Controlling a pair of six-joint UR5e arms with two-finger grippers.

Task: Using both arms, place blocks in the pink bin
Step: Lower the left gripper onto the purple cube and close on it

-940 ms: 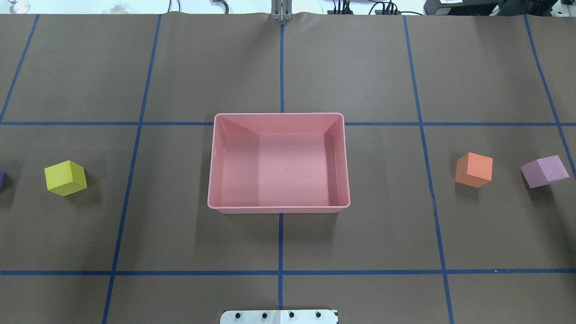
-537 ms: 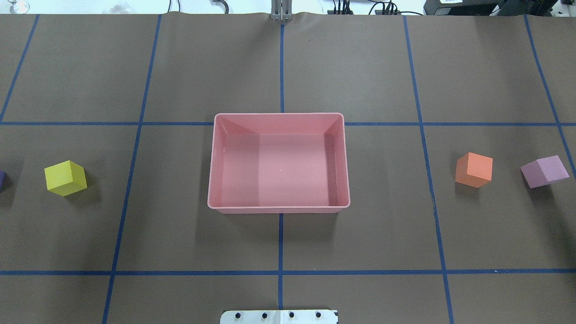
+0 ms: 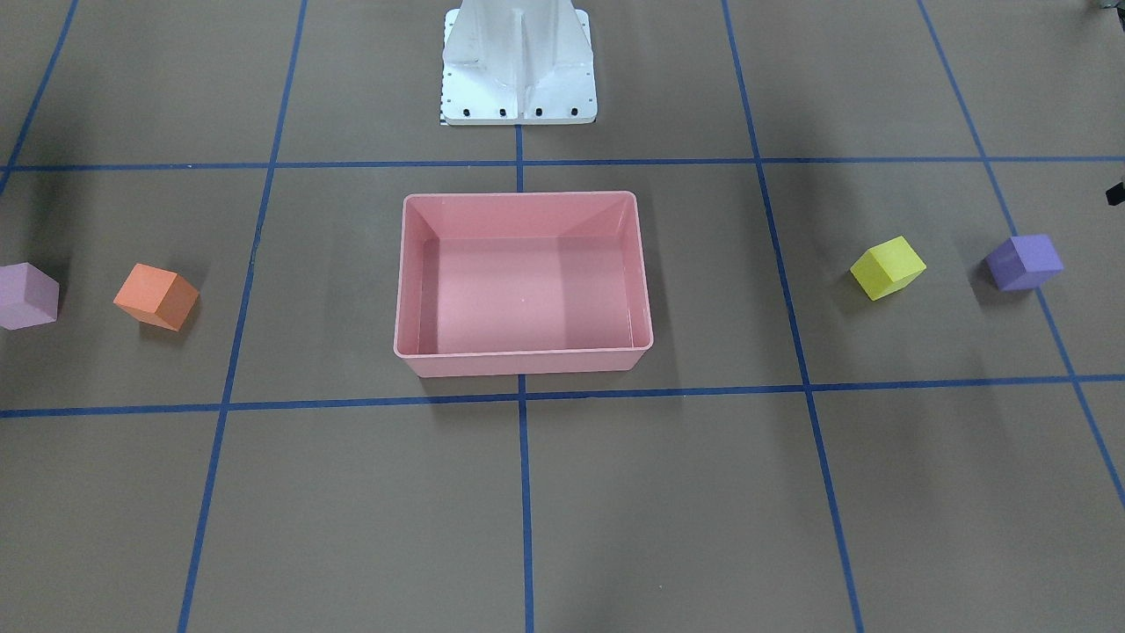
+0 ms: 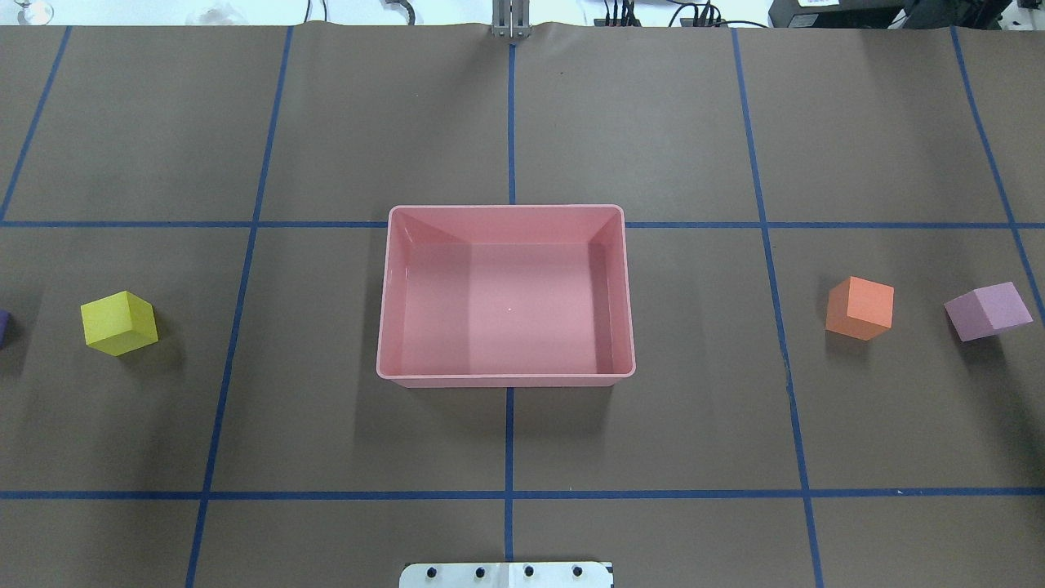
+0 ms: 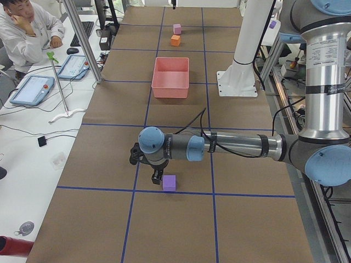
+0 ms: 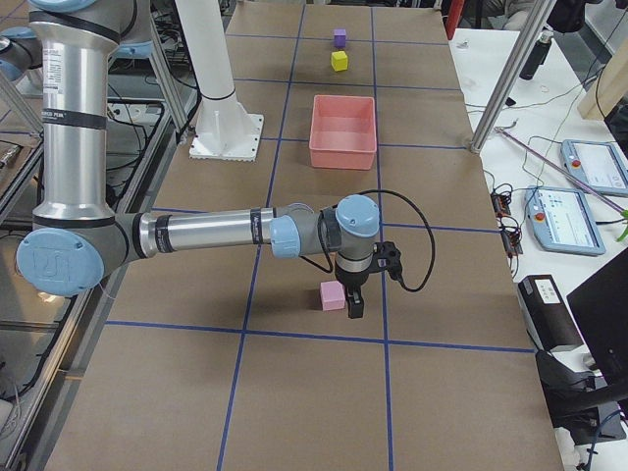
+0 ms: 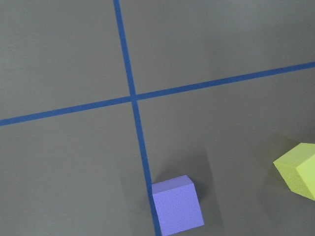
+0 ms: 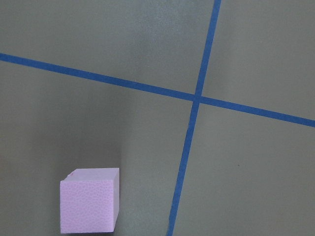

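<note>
The pink bin (image 4: 506,377) stands empty at the table's middle. The yellow block (image 4: 119,322) and the purple block (image 3: 1023,262) lie on my left side. The orange block (image 4: 860,307) and the light pink block (image 4: 988,310) lie on my right side. My left gripper (image 5: 157,176) hangs near the purple block (image 5: 169,182), high over the table. My right gripper (image 6: 355,306) hangs near the light pink block (image 6: 333,295), high over the table. I cannot tell whether either gripper is open or shut. The wrist views show no fingers.
The white base pedestal (image 3: 518,61) stands behind the bin on the robot's side. Blue tape lines grid the brown table. A seated operator (image 5: 27,24), tablets and a metal frame post (image 5: 82,38) are beside the table's far long edge.
</note>
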